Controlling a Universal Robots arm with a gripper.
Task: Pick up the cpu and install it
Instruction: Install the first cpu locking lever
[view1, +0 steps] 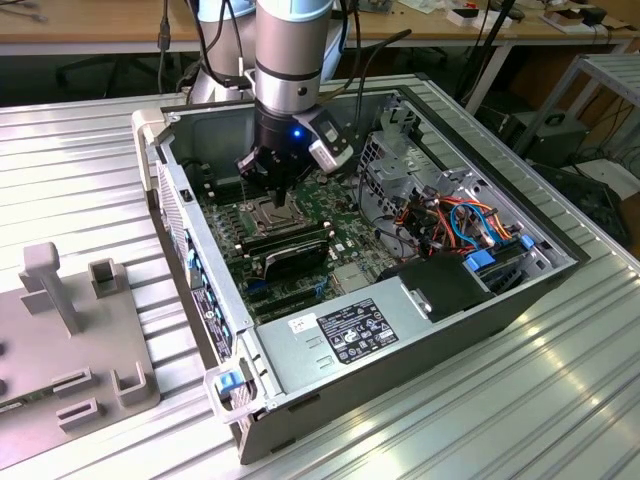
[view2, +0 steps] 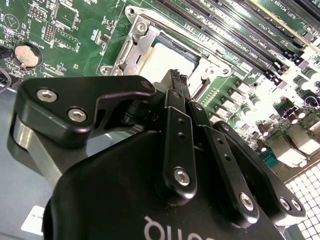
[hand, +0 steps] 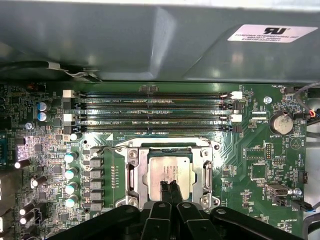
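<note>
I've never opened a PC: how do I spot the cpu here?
Inside the open case, find the green board. Beside the long memory slots sits a metal frame; the cpu is the flat silver square inside it, unlike the dark, narrow slots.

The square, silver-grey cpu (hand: 175, 167) lies flat, seated in its socket (hand: 134, 177), directly beneath the gripper (hand: 169, 186).

ribbed metal table (view1: 80, 150), wooden desks (view1: 100, 25) behind

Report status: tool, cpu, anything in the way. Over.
Tool shut, tips right over the cpu. Cpu lies flat inside the socket. Memory slots beside it, apart from the tool.
</note>
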